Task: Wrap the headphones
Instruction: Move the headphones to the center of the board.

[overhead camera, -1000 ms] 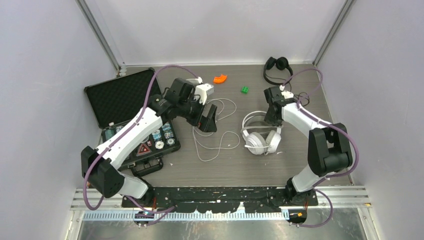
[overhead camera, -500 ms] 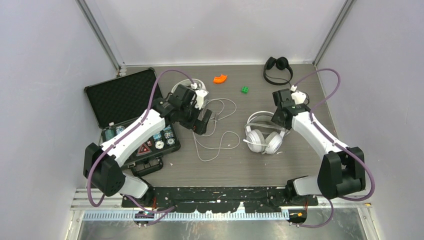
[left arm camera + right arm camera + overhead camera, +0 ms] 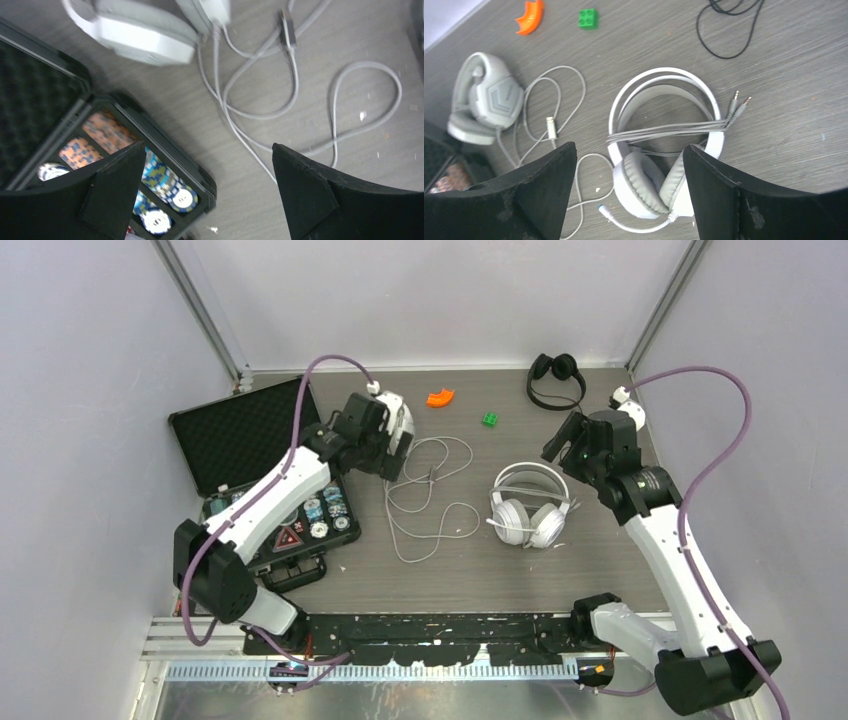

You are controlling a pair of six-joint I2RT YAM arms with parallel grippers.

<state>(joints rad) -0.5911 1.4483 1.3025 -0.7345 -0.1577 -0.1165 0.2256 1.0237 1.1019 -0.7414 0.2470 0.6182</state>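
The white headphones (image 3: 528,512) lie on the table right of centre, their cable (image 3: 669,133) wound across the band (image 3: 664,80). My right gripper (image 3: 565,443) hangs open above and beyond them, holding nothing; in the right wrist view the gripper (image 3: 629,146) frames the ear cups (image 3: 649,182). The pale grey headphones (image 3: 486,100) lie partly under my open left gripper (image 3: 383,458), their white cable (image 3: 430,495) in loose loops on the table. In the left wrist view the gripper (image 3: 208,147) is empty, above the table beside the case. The black headphones (image 3: 556,375) rest at the far edge.
An open black case (image 3: 245,430) with poker chips (image 3: 167,187) stands at the left. An orange piece (image 3: 439,397) and a green brick (image 3: 490,419) lie at the back. Grey walls close in on three sides.
My right gripper has opened and risen back to the right, away from the white headphones, which shifted slightly right. The left arm pulled back toward the far left, off the cable loops.
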